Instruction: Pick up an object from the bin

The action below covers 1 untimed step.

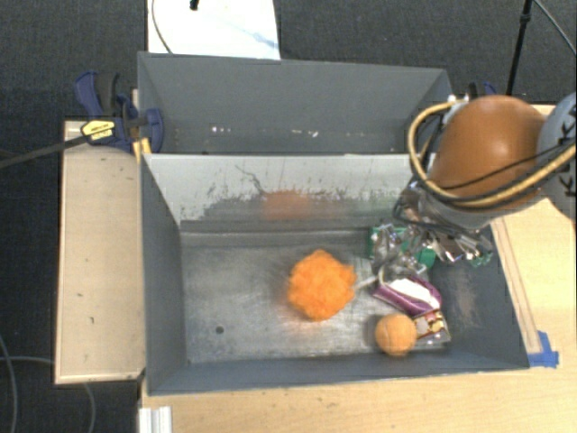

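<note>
You're working from one camera, set above the grey metal bin [225,309] and looking down into it. It seems to sit a little toward the near side, since the far wall [288,97] shows you its full inner face while the near wall [334,382] is barely more than a rim. It stands back enough to take in the whole bin with a margin all round — no close-up. The arm [487,147] stands at the right, covering the bin's far right corner.
</note>
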Tool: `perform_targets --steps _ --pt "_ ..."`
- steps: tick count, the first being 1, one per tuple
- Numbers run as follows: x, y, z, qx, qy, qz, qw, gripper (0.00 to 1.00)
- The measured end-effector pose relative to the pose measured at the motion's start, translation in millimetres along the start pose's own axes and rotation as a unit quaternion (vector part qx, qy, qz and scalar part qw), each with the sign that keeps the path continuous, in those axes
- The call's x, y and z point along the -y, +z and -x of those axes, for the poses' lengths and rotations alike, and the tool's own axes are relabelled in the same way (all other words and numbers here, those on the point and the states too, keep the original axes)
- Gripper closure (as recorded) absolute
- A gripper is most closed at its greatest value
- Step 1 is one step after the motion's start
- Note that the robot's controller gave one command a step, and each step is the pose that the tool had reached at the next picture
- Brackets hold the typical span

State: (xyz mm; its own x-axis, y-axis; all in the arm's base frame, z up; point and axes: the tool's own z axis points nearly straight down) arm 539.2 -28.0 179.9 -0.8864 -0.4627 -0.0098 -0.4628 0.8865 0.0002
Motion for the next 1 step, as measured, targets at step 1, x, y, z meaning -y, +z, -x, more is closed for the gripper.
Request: perform_targets --steps 1 --pt "34.7 10.2 -1.9 -0.0037 -0.032 -0.002 0.9995 1.0"
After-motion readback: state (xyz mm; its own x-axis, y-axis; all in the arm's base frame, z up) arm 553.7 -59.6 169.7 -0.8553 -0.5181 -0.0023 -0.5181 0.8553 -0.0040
